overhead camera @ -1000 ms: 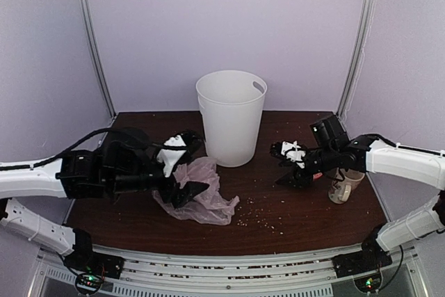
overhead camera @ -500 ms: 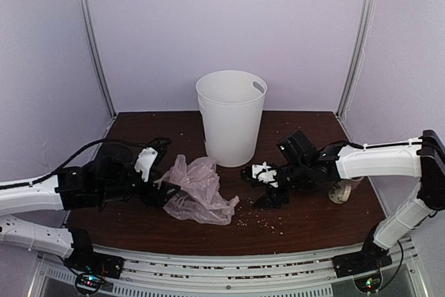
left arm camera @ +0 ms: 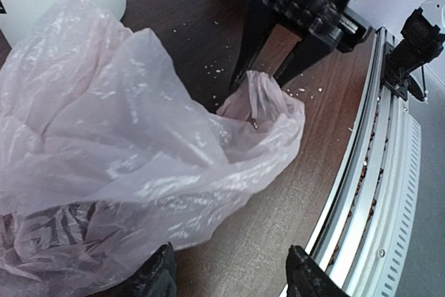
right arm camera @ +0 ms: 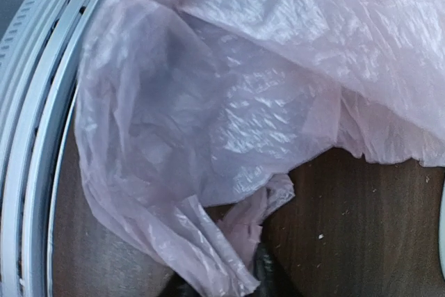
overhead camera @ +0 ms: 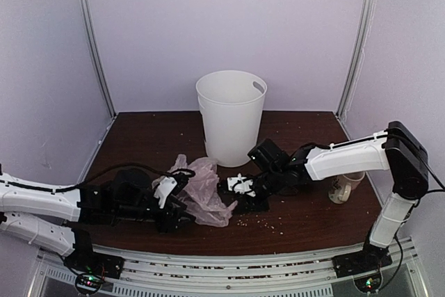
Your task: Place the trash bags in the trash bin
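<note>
**Bag on table, a gripper at each end**

Left gripper (overhead camera: 179, 205) is above the table (overhead camera: 153, 137) at the bag's near-left edge. You can see in its wrist view that its fingertips (left arm camera: 158, 277) stand apart: jaws open, plastic bunched over one tip, bare wood showing beside the other.

Pink bag (overhead camera: 203, 193) lies crumpled flat on the table, just in front of the bin (overhead camera: 231, 113) and outside it. Bin is upright.

Right gripper (overhead camera: 231, 196) sits at the bag's right end. Its fingers (left arm camera: 245, 53) straddle a raised fold of plastic. You can't tell from these views whether they pinch it or just bracket it.

Crumbs (overhead camera: 264, 222) are scattered near the front edge. Mug (overhead camera: 342, 187) stands far right, well apart from the bag.
</note>
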`<action>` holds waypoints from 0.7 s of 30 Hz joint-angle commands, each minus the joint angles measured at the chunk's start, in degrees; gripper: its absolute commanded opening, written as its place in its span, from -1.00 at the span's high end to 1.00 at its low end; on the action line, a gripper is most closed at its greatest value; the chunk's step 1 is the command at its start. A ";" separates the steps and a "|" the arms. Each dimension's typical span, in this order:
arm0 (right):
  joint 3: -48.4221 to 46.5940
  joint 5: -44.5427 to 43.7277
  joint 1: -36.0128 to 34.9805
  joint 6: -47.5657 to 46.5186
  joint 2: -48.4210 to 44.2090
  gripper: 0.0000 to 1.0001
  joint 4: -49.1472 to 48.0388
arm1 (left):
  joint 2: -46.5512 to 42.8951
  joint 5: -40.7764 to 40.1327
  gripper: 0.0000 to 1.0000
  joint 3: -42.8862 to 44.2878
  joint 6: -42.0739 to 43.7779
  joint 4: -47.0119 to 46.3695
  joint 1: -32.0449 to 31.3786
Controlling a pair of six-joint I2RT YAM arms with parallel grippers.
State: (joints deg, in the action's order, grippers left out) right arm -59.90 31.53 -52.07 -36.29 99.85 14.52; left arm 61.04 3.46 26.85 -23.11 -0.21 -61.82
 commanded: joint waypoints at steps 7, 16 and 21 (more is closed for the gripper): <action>-0.58 4.52 4.47 8.93 -11.27 1.00 9.78 | 11.80 1.23 -0.09 3.19 4.21 -21.38 -0.67; -5.28 -3.94 6.44 11.83 -16.40 1.00 26.78 | 33.23 0.60 -0.09 17.62 4.42 -37.05 -0.67; -7.31 -2.30 6.69 10.68 -19.49 1.00 35.95 | 48.31 -7.29 -0.07 29.66 4.21 -40.50 -0.71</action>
State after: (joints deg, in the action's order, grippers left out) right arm -64.84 29.45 -45.82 -25.96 83.66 40.34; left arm 101.16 2.79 50.11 -19.18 -32.40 -62.33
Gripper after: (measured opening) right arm 0.009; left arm 0.537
